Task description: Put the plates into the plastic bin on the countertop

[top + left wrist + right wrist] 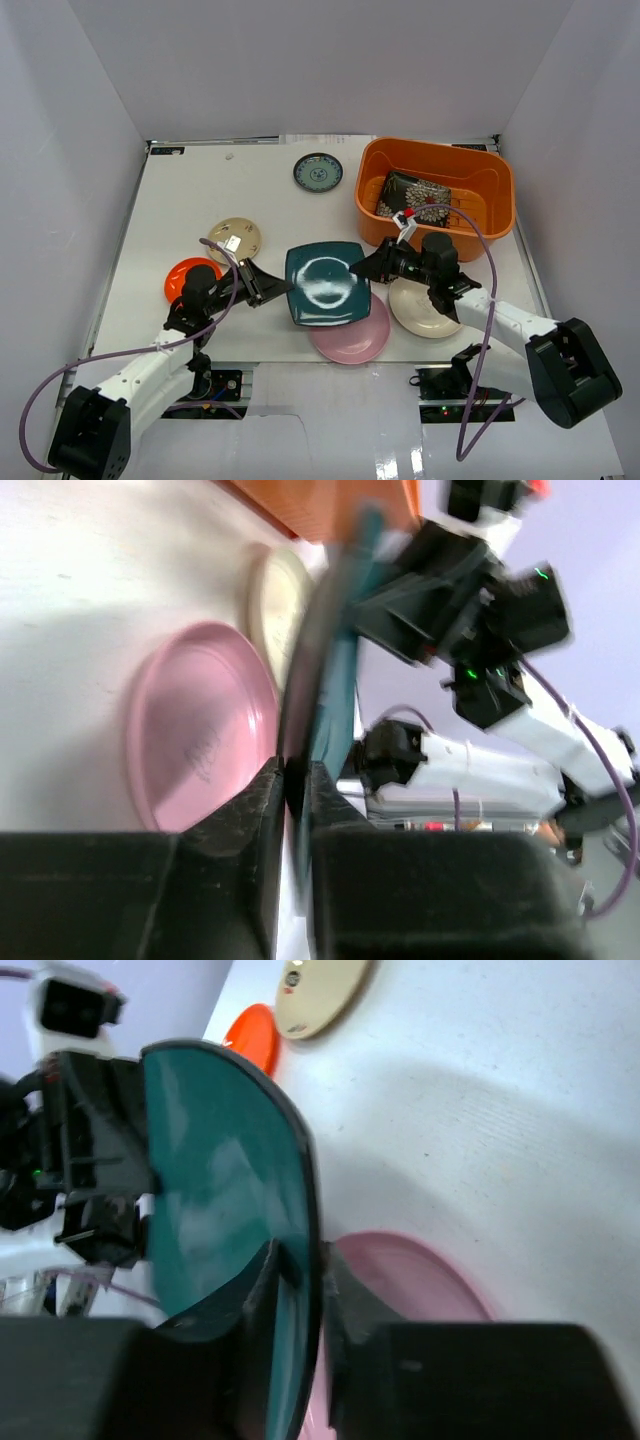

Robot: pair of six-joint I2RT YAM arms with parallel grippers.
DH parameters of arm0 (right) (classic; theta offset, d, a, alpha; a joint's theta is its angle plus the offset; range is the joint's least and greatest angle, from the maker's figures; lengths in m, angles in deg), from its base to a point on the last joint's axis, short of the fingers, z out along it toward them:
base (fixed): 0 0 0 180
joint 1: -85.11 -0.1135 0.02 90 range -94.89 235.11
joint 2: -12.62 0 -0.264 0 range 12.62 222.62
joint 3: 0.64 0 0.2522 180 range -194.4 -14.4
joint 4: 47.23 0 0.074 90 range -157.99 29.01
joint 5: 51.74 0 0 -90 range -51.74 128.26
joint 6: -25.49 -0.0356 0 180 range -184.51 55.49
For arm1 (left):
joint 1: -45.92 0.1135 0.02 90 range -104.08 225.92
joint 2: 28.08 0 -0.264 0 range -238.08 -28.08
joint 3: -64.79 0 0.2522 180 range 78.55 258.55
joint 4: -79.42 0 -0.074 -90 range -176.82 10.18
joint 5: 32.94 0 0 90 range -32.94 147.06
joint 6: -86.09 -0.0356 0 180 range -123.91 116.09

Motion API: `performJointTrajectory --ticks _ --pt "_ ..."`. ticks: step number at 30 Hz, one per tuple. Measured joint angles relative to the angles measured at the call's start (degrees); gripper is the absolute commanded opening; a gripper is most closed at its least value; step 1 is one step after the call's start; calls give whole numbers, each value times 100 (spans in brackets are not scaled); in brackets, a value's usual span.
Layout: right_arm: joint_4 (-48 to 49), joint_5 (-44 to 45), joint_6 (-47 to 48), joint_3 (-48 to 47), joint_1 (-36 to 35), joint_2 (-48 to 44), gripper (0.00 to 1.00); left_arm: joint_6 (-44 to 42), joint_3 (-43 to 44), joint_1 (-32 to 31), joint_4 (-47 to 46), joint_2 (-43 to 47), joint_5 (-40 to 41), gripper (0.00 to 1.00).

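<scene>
The teal plate (325, 285) is hovering over the pink plate (355, 340), near-centre on the worktop (200, 190), left pincer (273, 290) clamping its left edge, right pincer (361, 268) its right, both arms reaching inward. The beige plate's (234, 238) sticker is unreadable.

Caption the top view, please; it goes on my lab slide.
The left hand and right hand pinch opposite edges of the teal plate over the pink plate, orange bin beyond.

Left arm (150, 365) and right arm (500, 315) reach inward (jaws clamped).
</scene>
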Motion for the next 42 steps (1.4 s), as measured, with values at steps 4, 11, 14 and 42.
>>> performJointTrajectory --ticks 4,11,14,42 --pt "122 -151 -181 2 4 -520 8 -293 275 33 686 28 234 66" --pt "-732 -79 -72 -533 568 -868 8 -1167 1252 4 1740 223 695 77" --pt "-1244 -35 -2 -1154 1178 -859 8 -1357 1266 7 1969 129 737 77" --pt "-2608 1281 717 -3576 4019 2387 12 -2382 1880 -1781 2894 -2664 2243 81"
